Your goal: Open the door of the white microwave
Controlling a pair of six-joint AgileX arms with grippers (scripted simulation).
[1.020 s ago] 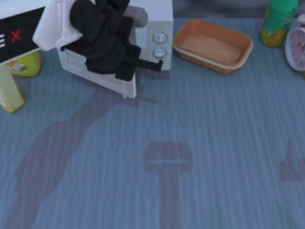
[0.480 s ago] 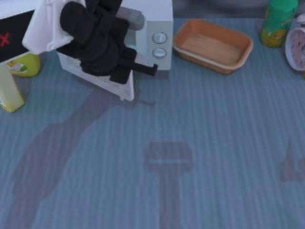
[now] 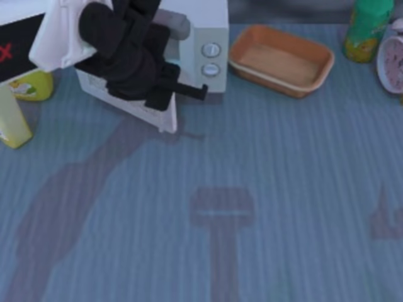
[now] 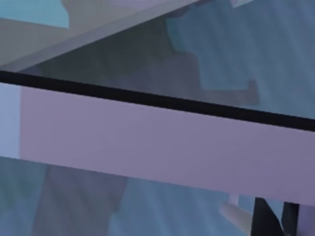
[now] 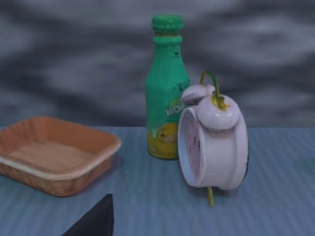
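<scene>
The white microwave (image 3: 211,25) stands at the table's back, left of centre, with two round knobs (image 3: 211,60) on its right panel. Its door (image 3: 135,107) stands swung out toward the front left, hinged on the left. My left gripper (image 3: 200,92) hangs black over the door's free end, shut on the door's pale handle (image 4: 236,212). In the left wrist view the door's edge (image 4: 162,142) runs across as a broad pale band, and the dark fingers (image 4: 266,219) sit beside the handle. My right arm is outside the top view; its wrist view shows only one dark finger (image 5: 98,221).
An orange tray (image 3: 281,60) lies right of the microwave. A green bottle (image 3: 367,28) and a pink alarm clock (image 3: 391,63) stand at the back right. A yellow bottle (image 3: 28,85) and a yellow carton (image 3: 11,123) are at the left edge.
Over the last second my left gripper moved left and slightly to the front with the door, swinging it a little wider. In the last half second almost nothing moved.
</scene>
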